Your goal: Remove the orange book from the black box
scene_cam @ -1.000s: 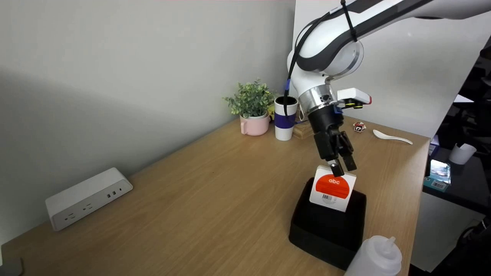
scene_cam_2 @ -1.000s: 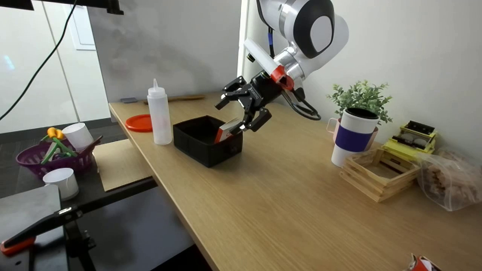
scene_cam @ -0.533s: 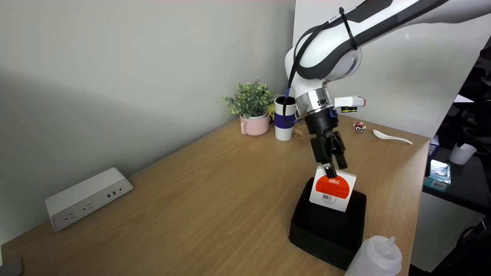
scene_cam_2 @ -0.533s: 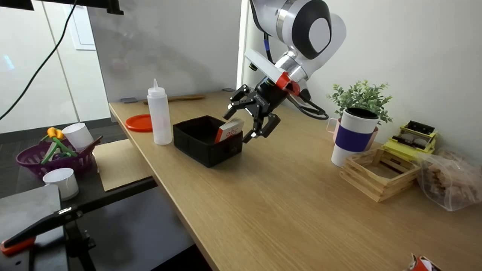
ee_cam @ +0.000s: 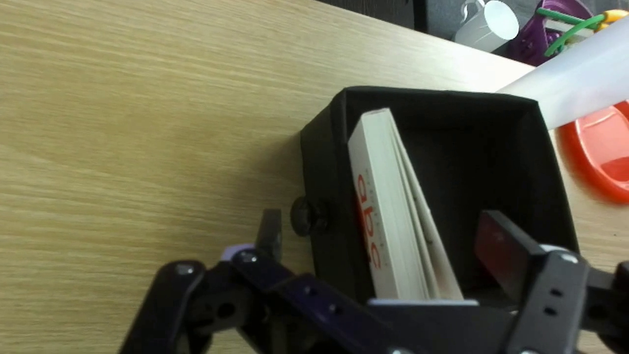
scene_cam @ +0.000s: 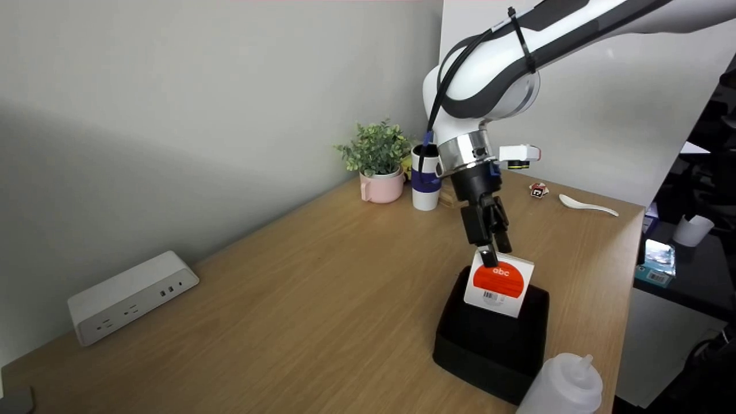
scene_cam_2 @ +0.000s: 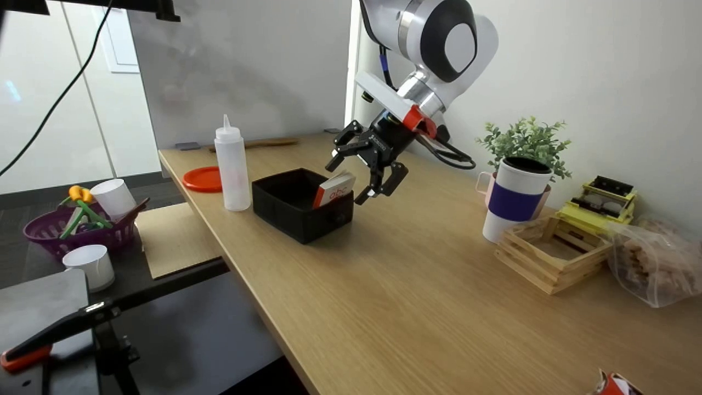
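Observation:
The orange book (scene_cam: 499, 284) is a small white booklet with an orange-red patch. It leans tilted against one wall inside the black box (scene_cam: 483, 368), its top above the rim. The book (scene_cam_2: 335, 187) and box (scene_cam_2: 296, 219) also show in an exterior view. In the wrist view, the book (ee_cam: 393, 206) stands edge-up with pages slightly spread, along the left wall of the box (ee_cam: 471, 147). My gripper (ee_cam: 385, 238) is open and empty: one finger is outside the box wall, the other over the box's inside. It also shows in both exterior views (scene_cam: 496, 253) (scene_cam_2: 347, 181).
A squeeze bottle (scene_cam_2: 232, 170) stands beside the box, with a red lid (scene_cam_2: 203, 179) behind it. A tumbler (scene_cam_2: 515, 200), a plant (scene_cam_2: 524, 145) and a wooden crate (scene_cam_2: 554, 255) stand toward the wall. A white power strip (scene_cam: 135, 299) lies along the wall.
My gripper has shifted and turned slightly. One finger has moved from in front of the book to outside the box wall. The book and box have not moved.

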Robot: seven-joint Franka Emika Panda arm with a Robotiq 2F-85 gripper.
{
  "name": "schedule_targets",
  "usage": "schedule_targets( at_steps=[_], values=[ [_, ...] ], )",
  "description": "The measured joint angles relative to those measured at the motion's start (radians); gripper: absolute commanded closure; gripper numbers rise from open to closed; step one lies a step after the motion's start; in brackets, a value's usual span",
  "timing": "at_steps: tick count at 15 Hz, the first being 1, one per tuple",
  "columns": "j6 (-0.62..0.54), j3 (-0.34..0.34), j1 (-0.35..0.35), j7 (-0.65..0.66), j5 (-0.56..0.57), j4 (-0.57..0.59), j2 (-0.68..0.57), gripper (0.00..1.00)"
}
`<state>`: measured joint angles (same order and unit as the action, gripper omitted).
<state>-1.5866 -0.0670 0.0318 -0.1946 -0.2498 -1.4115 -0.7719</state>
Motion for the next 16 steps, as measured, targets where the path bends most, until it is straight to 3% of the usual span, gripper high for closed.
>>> schedule_targets(
  at_steps=[14,15,16],
  values=[
    [0.000,-0.013,0.001,-0.006,0.002,0.032,-0.050,0.00],
    [0.000,-0.013,0.001,-0.003,0.002,0.032,-0.050,0.03],
    [0.000,-0.013,0.000,0.000,0.002,0.032,-0.050,0.26]
  ],
)
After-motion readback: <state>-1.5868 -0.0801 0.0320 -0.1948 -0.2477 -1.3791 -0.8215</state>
